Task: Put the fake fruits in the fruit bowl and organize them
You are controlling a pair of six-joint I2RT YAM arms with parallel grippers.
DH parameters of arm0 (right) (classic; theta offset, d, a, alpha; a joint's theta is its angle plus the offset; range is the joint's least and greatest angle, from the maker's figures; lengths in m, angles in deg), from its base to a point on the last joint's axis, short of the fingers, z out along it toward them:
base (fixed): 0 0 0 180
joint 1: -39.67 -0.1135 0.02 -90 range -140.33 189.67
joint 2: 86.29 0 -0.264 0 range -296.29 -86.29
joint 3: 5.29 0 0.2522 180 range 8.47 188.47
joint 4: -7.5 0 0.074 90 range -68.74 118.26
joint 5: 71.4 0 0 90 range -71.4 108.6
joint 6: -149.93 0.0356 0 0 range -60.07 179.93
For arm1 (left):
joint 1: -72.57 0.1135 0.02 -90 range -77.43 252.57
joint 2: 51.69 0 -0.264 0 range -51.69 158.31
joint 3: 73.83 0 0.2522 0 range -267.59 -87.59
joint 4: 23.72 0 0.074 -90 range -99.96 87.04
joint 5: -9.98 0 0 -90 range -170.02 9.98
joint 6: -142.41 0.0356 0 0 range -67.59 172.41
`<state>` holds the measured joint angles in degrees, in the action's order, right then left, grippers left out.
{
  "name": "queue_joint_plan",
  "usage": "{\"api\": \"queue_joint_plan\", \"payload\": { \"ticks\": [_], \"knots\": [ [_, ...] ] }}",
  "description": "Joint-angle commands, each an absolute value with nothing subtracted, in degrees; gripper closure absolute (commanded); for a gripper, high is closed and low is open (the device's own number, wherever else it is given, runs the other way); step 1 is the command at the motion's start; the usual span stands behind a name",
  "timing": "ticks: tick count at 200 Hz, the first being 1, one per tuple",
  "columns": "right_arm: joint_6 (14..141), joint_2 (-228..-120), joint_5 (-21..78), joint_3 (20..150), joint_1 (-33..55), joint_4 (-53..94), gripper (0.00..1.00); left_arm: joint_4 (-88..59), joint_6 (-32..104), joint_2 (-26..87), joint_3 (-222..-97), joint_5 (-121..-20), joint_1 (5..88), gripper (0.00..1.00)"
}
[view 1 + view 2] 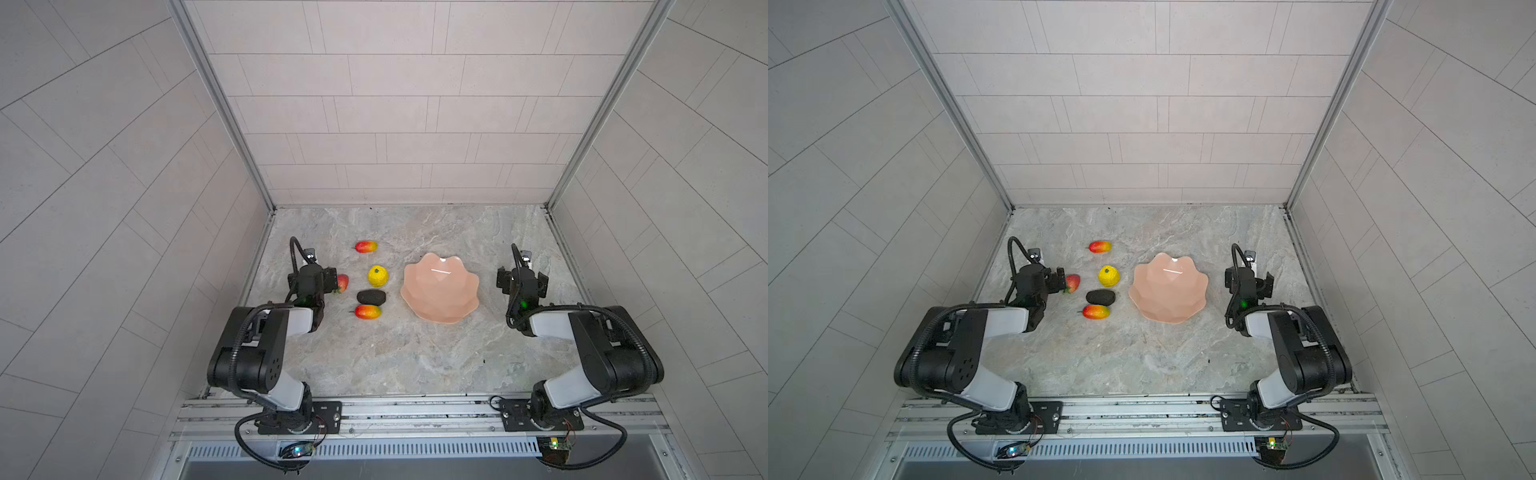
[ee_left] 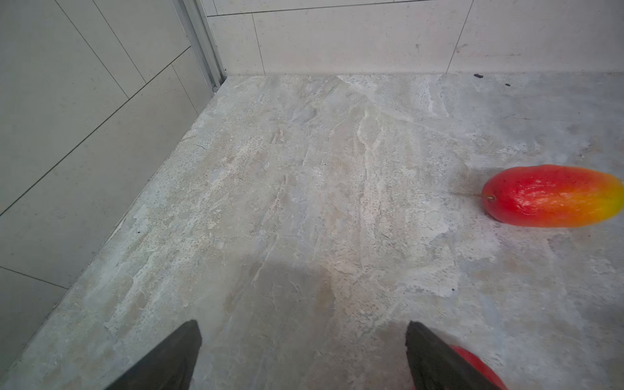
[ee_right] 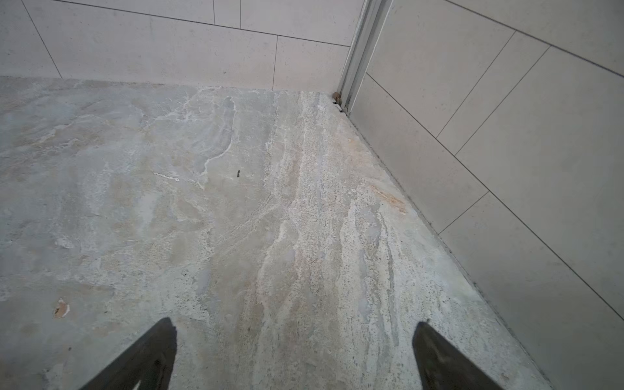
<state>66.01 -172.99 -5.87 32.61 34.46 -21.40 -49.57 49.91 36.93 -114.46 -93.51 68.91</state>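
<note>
Two black-and-grey arms rise from a rail (image 1: 415, 409) at the near edge of a marbled grey tabletop (image 1: 395, 365). The left arm (image 1: 257, 353) and the right arm (image 1: 602, 353) each reach forward. All five fruits lie on the tabletop, left of centre and outside the bowl. Nearest is the near mango (image 1: 368, 311), with a dark avocado (image 1: 371, 296) just behind it, almost touching. To their right sits the pink scalloped bowl (image 1: 439, 291), apart from every fruit. Behind the avocado is a yellow citrus (image 1: 377, 276). Left of it, a strawberry (image 1: 343, 282) lies partly hidden under the left wrist. The left jaws are spread over bare tabletop, with the strawberry just outside one jaw. The right jaws, right of the bowl, are spread wide and hold nothing. Farthest back lies the far mango (image 1: 366, 247).
</note>
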Motion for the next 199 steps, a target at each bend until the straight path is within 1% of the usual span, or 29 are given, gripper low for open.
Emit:
{"api": "queue_joint_plan", "payload": {
  "ticks": [1, 159, 167, 174, 182, 188, 199],
  "knots": [
    [66.4, -172.6, -6.4, 32.1, 34.5, -22.0, 0.0, -50.6, 50.3, 36.5, -114.0, -93.7, 69.1, 0.0],
    [66.0, -172.3, -6.7, 31.8, 34.4, -22.8, 0.0, -50.8, 50.3, 36.0, -113.7, -93.6, 69.1, 0.0],
    [66.8, -170.9, -7.3, 32.4, 34.2, -19.8, 0.0, -51.0, 50.2, 35.8, -113.9, -93.9, 69.0, 0.0],
    [65.6, -170.6, -6.5, 31.9, 34.0, -21.3, 0.0, -48.5, 49.9, 34.5, -115.1, -94.4, 69.1, 0.0],
    [63.8, -170.0, -7.3, 32.0, 32.7, -21.2, 0.0, -40.6, 50.2, 31.8, -118.2, -94.1, 69.1, 0.0],
    [62.4, -168.4, -7.9, 33.7, 31.5, -17.1, 0.0, -34.9, 50.2, 29.6, -120.5, -94.0, 69.1, 0.0],
    [60.3, -164.3, -8.7, 38.6, 30.0, -5.4, 0.0, -29.2, 50.4, 26.2, -123.1, -93.5, 68.8, 0.0]
  ]
}}
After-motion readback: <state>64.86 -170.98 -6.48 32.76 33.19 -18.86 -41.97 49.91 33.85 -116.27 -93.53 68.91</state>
